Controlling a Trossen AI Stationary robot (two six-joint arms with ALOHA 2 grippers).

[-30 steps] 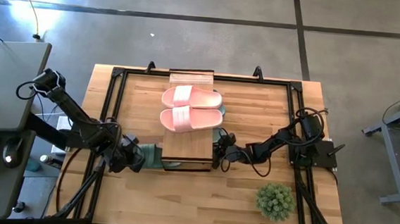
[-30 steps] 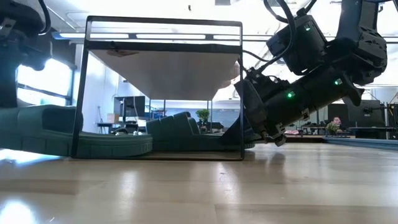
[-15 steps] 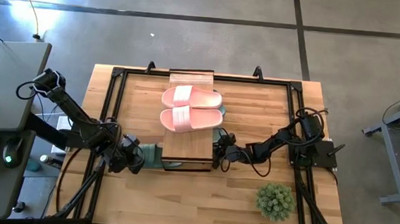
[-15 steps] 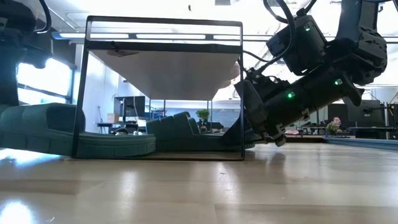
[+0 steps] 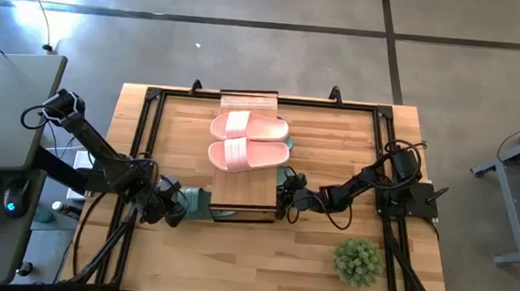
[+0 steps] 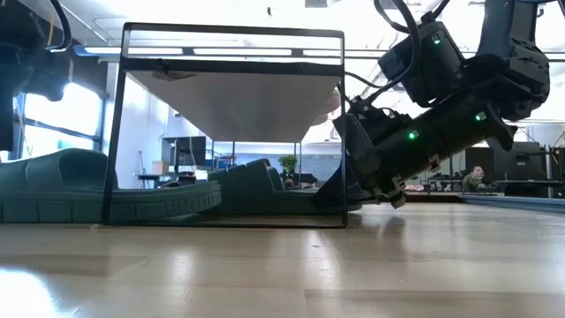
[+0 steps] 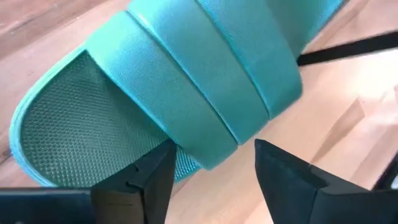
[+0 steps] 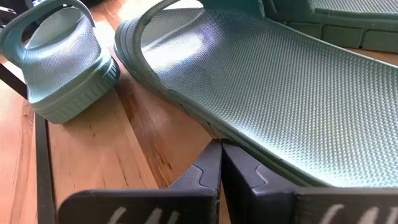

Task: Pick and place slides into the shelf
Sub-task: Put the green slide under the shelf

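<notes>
High view shows the shelf (image 5: 246, 154) mid-surface with two pink slides (image 5: 248, 140) side by side on its plank top, and green slides going underneath from both ends. Left hand (image 5: 171, 205) sits low at the shelf's left end, just off a green slide (image 5: 199, 199) that lies half under the frame; left wrist view shows its fingers (image 7: 149, 180) spread wide on either side of the ribbed strap (image 7: 205, 74), not gripping, slide resting flat on the wood. Low view agrees: that slide (image 6: 97, 190) lies flat on the surface, poking through the black frame (image 6: 115, 124) with its toe end outside. Step in hand looks like release of this slide on the lower level; placement only partly done since a good part sticks out. Next move probably calls for either nudging it further in or backing the left hand straight out without catching the strap. Right hand (image 5: 284, 199) is at the shelf's right end, arm stretched low and tilted down; right wrist view shows its fingers (image 8: 208, 171) closed together, empty, tips against the edge of another green slide's sole (image 8: 261, 93), a further green one (image 8: 59, 68) beside it. Potted plant (image 5: 357, 261) sits near the front right, clear of both arms.
</notes>
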